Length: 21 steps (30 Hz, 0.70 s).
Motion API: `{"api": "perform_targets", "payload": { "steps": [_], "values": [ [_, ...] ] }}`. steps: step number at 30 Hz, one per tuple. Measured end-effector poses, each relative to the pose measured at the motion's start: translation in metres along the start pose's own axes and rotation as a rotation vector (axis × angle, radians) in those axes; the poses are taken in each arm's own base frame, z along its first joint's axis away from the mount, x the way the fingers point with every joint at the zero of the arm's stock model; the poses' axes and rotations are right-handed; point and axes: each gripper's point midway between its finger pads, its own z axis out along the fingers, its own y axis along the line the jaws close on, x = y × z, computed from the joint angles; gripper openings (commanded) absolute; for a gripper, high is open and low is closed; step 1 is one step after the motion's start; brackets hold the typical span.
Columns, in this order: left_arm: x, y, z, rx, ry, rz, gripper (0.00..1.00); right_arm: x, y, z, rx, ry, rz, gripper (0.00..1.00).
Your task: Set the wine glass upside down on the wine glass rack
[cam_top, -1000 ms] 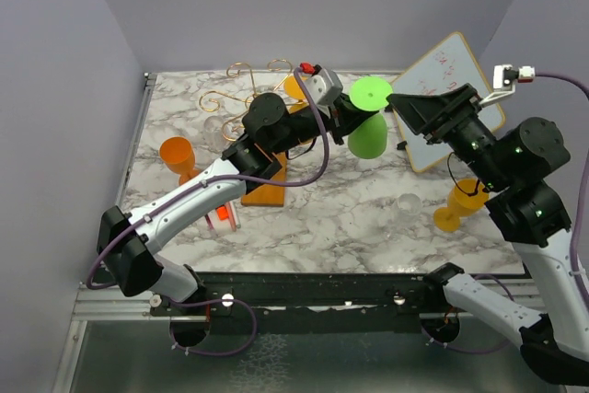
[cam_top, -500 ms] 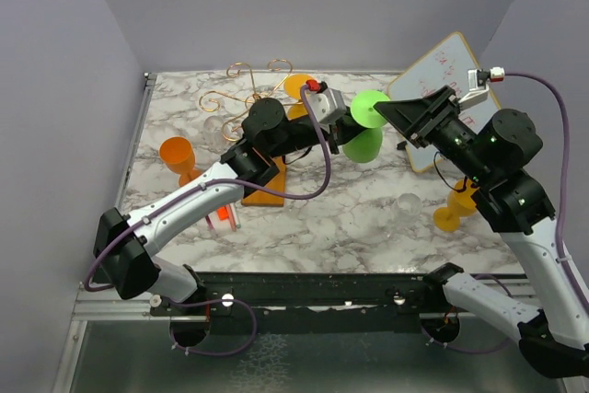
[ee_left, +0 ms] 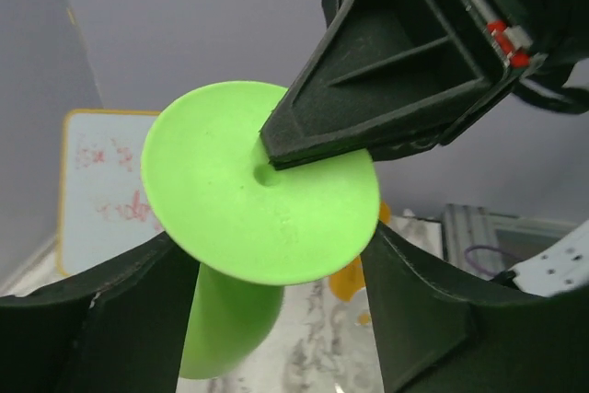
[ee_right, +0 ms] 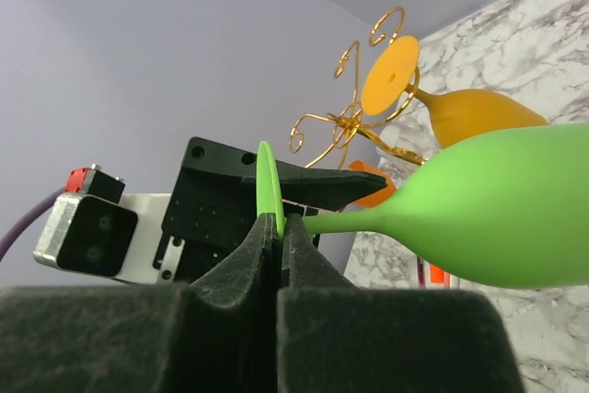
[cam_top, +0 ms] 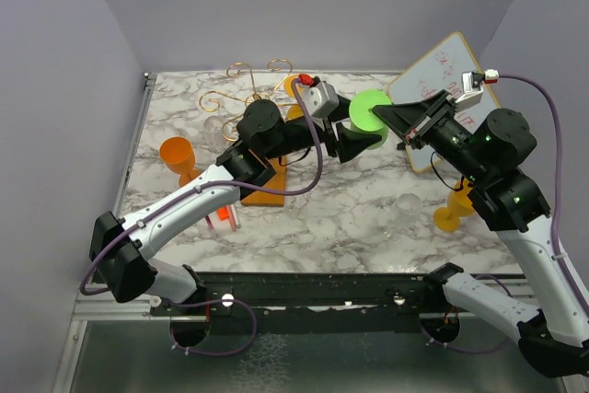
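The green wine glass point(cam_top: 371, 109) hangs in the air upside down, right of the wine glass rack point(cam_top: 245, 91), whose gold curls rise from an orange-brown base point(cam_top: 268, 194). My right gripper point(ee_right: 279, 225) is shut on the edge of the glass's flat foot point(ee_right: 267, 181); the bowl point(ee_right: 502, 209) points down. My left gripper point(ee_left: 267, 306) stands open, with its fingers point(ee_left: 428, 319) on either side of the foot point(ee_left: 262, 181) and bowl point(ee_left: 230, 319) and a gap showing on the right.
An orange glass point(cam_top: 294, 89) hangs on the rack. Another orange glass point(cam_top: 177, 156) stands at the left and a third point(cam_top: 456, 209) at the right. A clear glass point(cam_top: 408, 204) sits mid-right. A whiteboard point(cam_top: 451, 71) leans at the back right. A red-and-white item point(cam_top: 223, 216) lies by the base.
My right gripper has moved in and closed on the green glass's foot. My left gripper, shut on the glass before, has opened and let go.
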Motion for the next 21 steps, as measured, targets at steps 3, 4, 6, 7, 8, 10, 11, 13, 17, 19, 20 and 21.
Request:
{"api": "perform_targets", "payload": {
  "steps": [3, 4, 6, 7, 8, 10, 11, 13, 17, 19, 20, 21],
  "values": [
    [-0.005, -0.010, -0.002, 0.012, -0.007, -0.123, 0.80, 0.002, -0.008, -0.001, 0.016, -0.006, -0.007, 0.01],
    [-0.007, -0.013, -0.002, 0.014, -0.011, -0.168, 0.80, 0.002, -0.010, -0.002, 0.021, -0.010, -0.010, 0.01],
    [-0.013, -0.020, -0.004, 0.025, -0.017, -0.283, 0.80, 0.002, -0.013, -0.005, 0.025, -0.017, -0.019, 0.01],
    [-0.017, -0.024, -0.005, 0.032, -0.019, -0.347, 0.80, 0.002, -0.012, -0.006, 0.023, -0.022, -0.024, 0.01],
    [-0.021, -0.029, -0.005, 0.042, -0.021, -0.420, 0.79, 0.002, -0.012, -0.008, 0.019, -0.026, -0.030, 0.01],
    [-0.026, -0.034, -0.005, 0.054, -0.019, -0.526, 0.74, 0.000, -0.008, -0.013, 0.002, -0.037, -0.049, 0.01],
    [-0.028, -0.037, -0.005, 0.057, -0.015, -0.582, 0.70, -0.001, -0.007, -0.015, -0.007, -0.042, -0.057, 0.01],
    [-0.030, -0.041, -0.006, 0.057, -0.003, -0.702, 0.64, -0.001, -0.004, -0.018, -0.020, -0.051, -0.074, 0.01],
    [-0.035, -0.041, -0.007, 0.048, 0.009, -0.860, 0.44, 0.000, -0.007, -0.023, -0.028, -0.056, -0.103, 0.01],
    [-0.037, -0.040, -0.007, 0.041, 0.015, -0.916, 0.38, 0.002, -0.009, -0.025, -0.031, -0.056, -0.117, 0.01],
    [-0.037, -0.038, -0.008, 0.035, 0.019, -0.937, 0.36, 0.002, -0.008, -0.026, -0.038, -0.059, -0.125, 0.01],
    [-0.037, -0.036, -0.009, 0.024, 0.025, -0.962, 0.34, 0.002, -0.007, -0.027, -0.043, -0.062, -0.135, 0.01]
  ]
}}
